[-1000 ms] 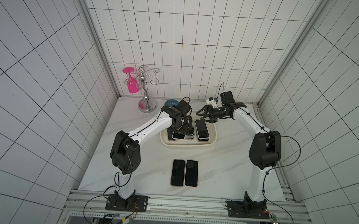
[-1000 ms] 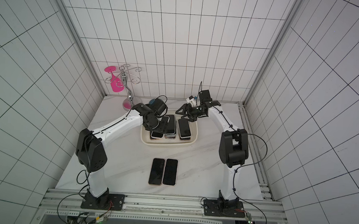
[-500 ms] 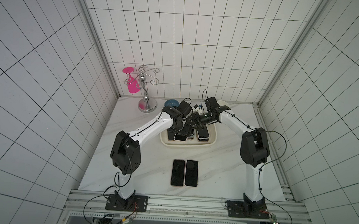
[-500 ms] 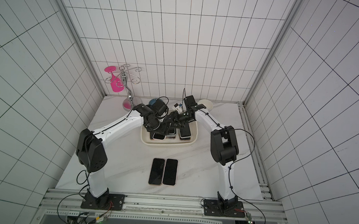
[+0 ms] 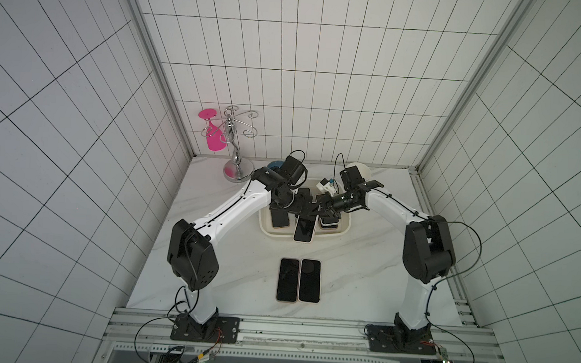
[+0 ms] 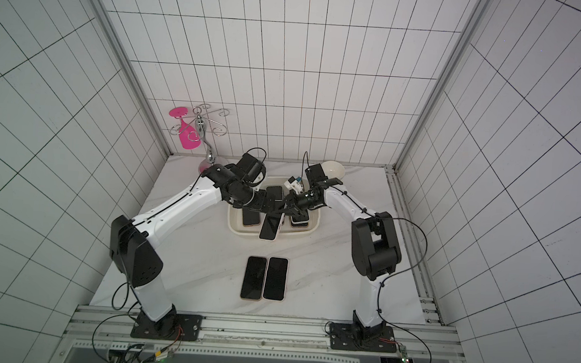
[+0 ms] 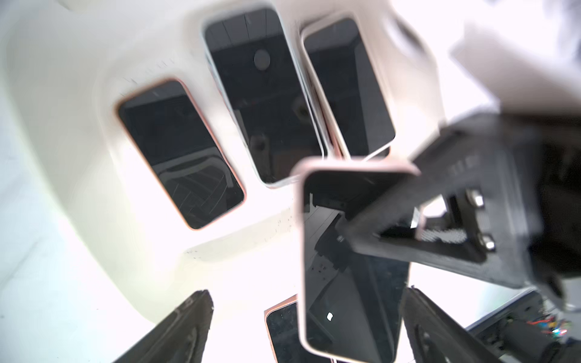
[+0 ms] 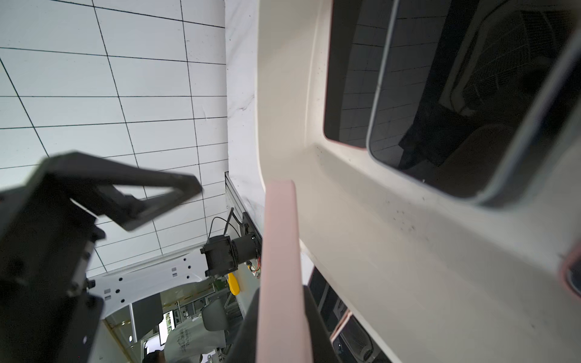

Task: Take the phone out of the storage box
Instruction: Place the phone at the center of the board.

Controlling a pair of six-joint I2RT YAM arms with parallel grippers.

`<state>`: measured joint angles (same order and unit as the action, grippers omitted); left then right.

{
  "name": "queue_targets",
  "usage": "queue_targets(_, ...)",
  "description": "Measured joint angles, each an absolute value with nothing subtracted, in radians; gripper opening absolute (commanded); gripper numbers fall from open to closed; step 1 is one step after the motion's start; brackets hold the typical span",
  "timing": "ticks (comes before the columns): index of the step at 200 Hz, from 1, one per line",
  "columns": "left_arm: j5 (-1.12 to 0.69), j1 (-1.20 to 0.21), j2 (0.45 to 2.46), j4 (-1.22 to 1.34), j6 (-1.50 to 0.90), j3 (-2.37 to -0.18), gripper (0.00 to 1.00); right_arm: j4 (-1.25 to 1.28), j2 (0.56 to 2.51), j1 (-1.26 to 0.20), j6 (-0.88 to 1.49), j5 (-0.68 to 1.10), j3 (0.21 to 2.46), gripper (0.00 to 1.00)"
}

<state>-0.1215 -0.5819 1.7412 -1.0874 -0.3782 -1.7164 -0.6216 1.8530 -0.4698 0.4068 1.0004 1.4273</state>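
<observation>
Two phones lie side by side on the bench; beyond, the right claw pinches a pink-edged phone above the box near rim; the left claw gapes wide around it; more phones lie inside.

In both top views, glossy white rectangular tiles with dark grout lines cover the back wall and both side walls. Brushed aluminium corner posts stand where the walls meet. Below lies a white marble-patterned tabletop with grey veins, edged in front by a silver aluminium rail; light is bright and even
</observation>
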Motion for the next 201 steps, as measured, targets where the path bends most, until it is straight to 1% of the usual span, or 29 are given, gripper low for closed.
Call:
queue_targets(40, -0.154, -0.453, 1.597, -0.997, -0.386, -1.665, 0.98, -0.682, 1.486, -0.406, 0.351, 0.898, 1.103, 0.06)
queue_targets(52, -0.162, -0.435, 1.581, -0.984, -0.385, -1.647, 0.98, -0.698, 1.411, -0.412, 0.345, 0.889, 1.025, 0.06)
queue_targets(65, -0.17, -0.43, 1.587, -0.97, -0.385, -1.637, 0.98, -0.714, 1.37, -0.423, 0.342, 0.872, 0.957, 0.06)
queue_targets(90, -0.192, -0.431, 1.63, -0.962, -0.389, -1.626, 0.98, -0.744, 1.385, -0.46, 0.327, 0.812, 0.894, 0.05)
queue_targets(124, -0.204, -0.433, 1.67, -0.96, -0.397, -1.618, 0.98, -0.754, 1.461, -0.491, 0.308, 0.749, 0.864, 0.06)
queue_targets(175, -0.203, -0.433, 1.67, -0.96, -0.4, -1.596, 0.98, -0.716, 1.56, -0.498, 0.298, 0.736, 0.863, 0.09)
queue_targets(201, -0.201, -0.433, 1.67, -0.959, -0.4, -1.585, 0.98, -0.706, 1.596, -0.499, 0.295, 0.749, 0.862, 0.14)
